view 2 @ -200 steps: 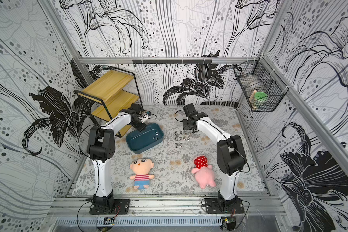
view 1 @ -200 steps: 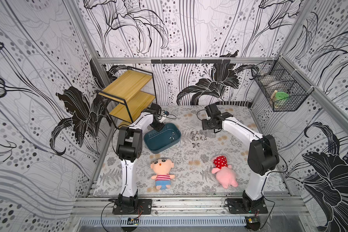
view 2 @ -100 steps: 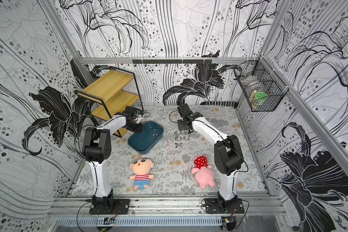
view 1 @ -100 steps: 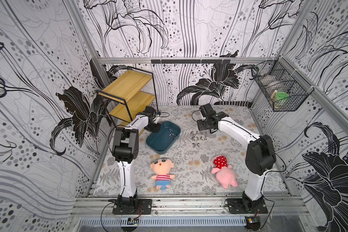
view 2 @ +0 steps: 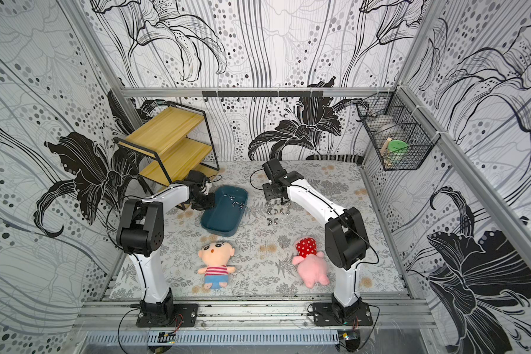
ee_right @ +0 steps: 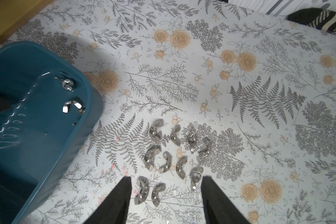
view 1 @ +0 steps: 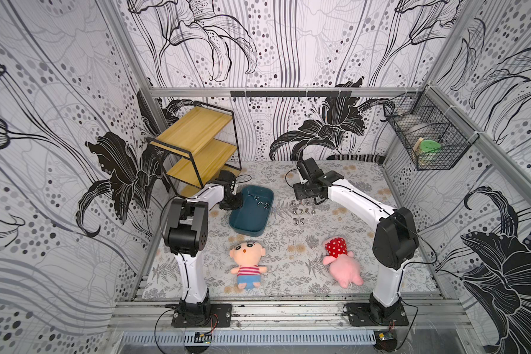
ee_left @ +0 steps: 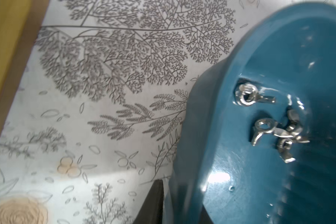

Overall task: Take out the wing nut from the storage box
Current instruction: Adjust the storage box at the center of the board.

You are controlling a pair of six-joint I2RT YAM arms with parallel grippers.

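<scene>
Floral counter (ee_right: pixel 241 108): left tool (view 1: pixel 232 203) seems pinched on the storage box (view 1: pixel 252 214) wall, grip mostly hidden; right tool (ee_right: pixel 166 178) spread wide, empty, above loose wing nuts (ee_right: pixel 171 155).

floral mat (view 1: pixel 350 184) bears storage box (view 1: pixel 246 225), wing nuts (view 1: pixel 302 211) (loose), plush dolls (view 1: pixel 247 263).

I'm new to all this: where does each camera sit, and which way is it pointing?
Both top views: high behind the arm bases, looking steeply down over the mat; both arms show whole, left end effector at the storage box, right end effector above loose wing nuts.
Left wrist: by the left end effector, facing the box's wall and boxed wing nuts; two dark fingertips show.
Right wrist: by the right end effector, looking down at the loose nuts; two spread fingers show.
Shared: both wrist views catch the box and its nuts.
</scene>
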